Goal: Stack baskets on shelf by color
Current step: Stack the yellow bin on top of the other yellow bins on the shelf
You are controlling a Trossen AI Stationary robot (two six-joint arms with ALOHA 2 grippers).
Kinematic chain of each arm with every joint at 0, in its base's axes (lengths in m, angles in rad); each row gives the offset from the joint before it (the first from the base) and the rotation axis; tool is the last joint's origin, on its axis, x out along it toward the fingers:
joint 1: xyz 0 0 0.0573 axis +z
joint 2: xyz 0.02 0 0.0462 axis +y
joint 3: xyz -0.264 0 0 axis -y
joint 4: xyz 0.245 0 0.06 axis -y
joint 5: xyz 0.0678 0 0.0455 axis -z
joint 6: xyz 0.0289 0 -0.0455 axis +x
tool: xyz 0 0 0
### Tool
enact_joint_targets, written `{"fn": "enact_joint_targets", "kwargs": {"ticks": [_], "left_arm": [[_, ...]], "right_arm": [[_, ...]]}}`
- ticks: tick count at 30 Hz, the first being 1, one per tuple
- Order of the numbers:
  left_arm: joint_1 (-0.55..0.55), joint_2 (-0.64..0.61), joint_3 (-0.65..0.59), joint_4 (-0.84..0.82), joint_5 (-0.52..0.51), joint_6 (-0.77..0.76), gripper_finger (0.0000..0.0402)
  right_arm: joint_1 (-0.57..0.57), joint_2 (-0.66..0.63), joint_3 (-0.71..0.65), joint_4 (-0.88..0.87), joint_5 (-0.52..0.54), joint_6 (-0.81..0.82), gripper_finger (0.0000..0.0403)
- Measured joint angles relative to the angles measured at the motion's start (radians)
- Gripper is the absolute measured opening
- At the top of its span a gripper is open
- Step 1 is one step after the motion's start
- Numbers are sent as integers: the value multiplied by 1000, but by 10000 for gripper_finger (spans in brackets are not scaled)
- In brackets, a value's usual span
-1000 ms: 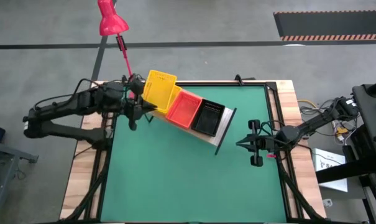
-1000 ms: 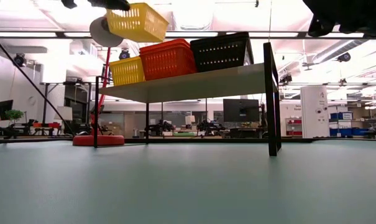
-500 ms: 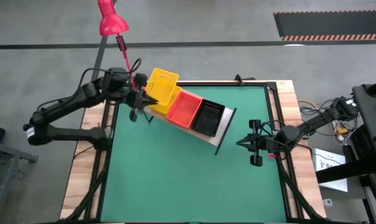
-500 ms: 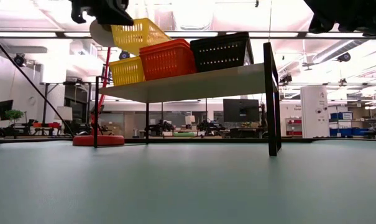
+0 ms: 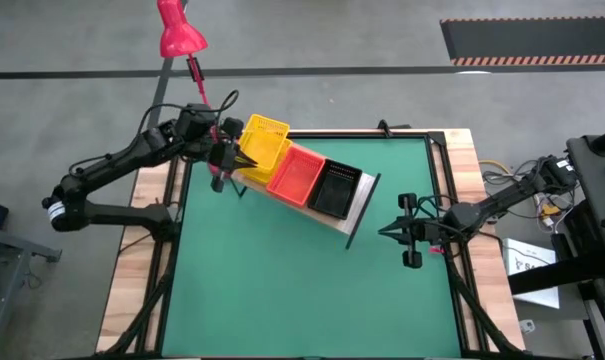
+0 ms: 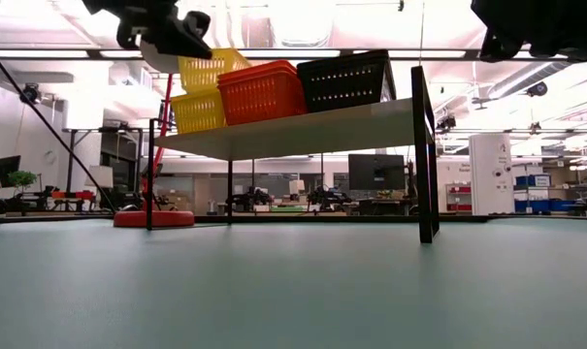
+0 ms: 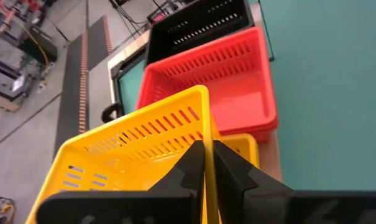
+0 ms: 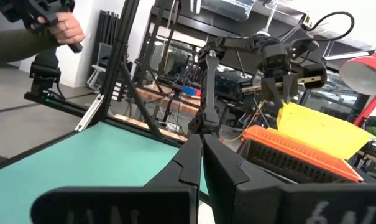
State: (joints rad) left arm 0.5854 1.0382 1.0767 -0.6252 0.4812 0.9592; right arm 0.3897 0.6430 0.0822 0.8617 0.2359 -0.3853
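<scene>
left gripper [image 7: 207, 163] – clamped on the rim of a tilted yellow basket [image 5: 259, 140], held over the yellow stack at the shelf [image 5: 360, 206] end | right gripper [image 5: 390, 232] – closed, empty, parked above the green surface [image 5: 302, 290]

Counting now: upper yellow basket [image 6: 208, 70], lower yellow basket [image 6: 198, 110], making two yellows; one red-orange stack [image 5: 297, 175], one black stack [image 5: 334, 188], layers uncountable; one shelf [image 6: 303, 131].

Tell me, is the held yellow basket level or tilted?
Tilted: the yellow basket slants in the left hand, above the yellow stack.
</scene>
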Motion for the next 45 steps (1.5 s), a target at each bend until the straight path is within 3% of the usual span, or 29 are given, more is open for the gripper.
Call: {"fn": "enact_joint_targets", "kwargs": {"ticks": [22, 35, 41, 45], "left_arm": [[0, 56, -5, -30, -5, -48, 7], [0, 54, -1, -40, -19, -96, 107], [-6, 53, 49, -25, -18, -214, 129], [-14, 54, 60, 42, -67, -458, 120]], "right_arm": [[0, 1, -1, 2, 0, 8, 9], [0, 1, -2, 3, 0, 8, 9], [0, 1, -2, 7, 0, 9, 9], [0, 1, -2, 7, 0, 11, 9]]}}
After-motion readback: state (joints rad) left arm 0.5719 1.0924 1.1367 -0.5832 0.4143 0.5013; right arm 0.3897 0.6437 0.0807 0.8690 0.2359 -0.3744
